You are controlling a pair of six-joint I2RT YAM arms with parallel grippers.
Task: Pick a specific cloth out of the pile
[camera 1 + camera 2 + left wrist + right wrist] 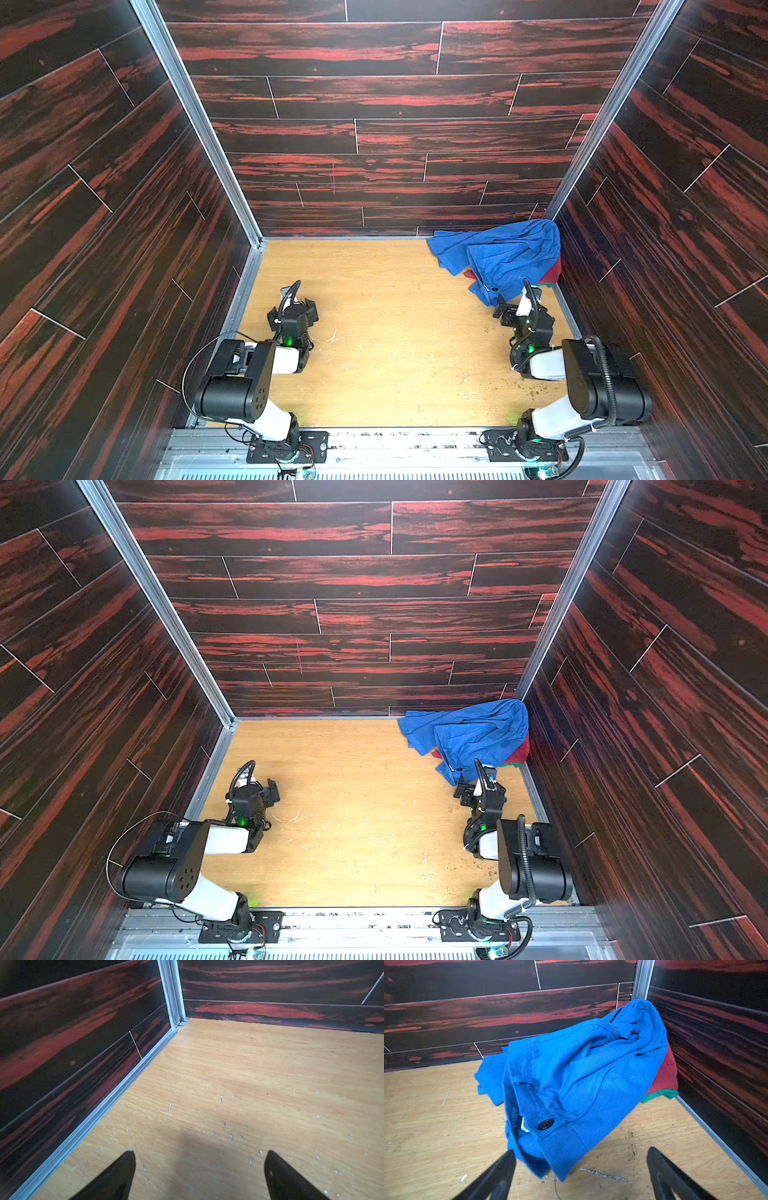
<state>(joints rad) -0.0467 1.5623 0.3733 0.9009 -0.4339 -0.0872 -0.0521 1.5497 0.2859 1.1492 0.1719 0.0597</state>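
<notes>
Scuffed wooden tabletop | red-black plank walls | pile far-right corner | left jaws, right jaws spread

the pile (mostly blue, some dark red) lies in the far right corner, right gripper just beside.

Lab robot test cell, wood-print panels enclosing a plywood floor, aluminium rails rising from its far corners, arm mounts sitting along its near edge.

Green cloth peeks beneath corner pile.
</notes>
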